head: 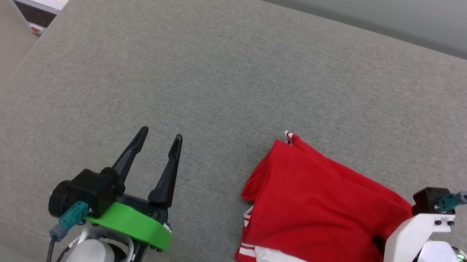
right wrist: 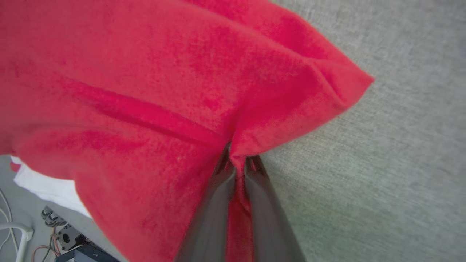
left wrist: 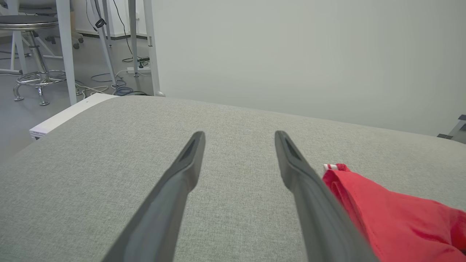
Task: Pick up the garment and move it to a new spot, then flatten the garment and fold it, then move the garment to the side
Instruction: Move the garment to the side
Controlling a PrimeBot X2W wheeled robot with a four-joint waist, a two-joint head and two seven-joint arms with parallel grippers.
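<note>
**Red shirt folded on the grey worktop, pinched at one edge by the right fingers**

The shirt (head: 317, 214) lies at the lower right of the head view. It is a folded red bundle, with a white sleeve and red-white striped trim peeking out along its bottom and left edges. The right fingers (right wrist: 218, 196) are pressed together on a puckered fold at its right edge, with red cloth caught between them. The left fingers (head: 167, 172) stand wide apart at the lower left, holding nothing, well apart from the shirt's left side and over the worktop (head: 225, 57).
</note>
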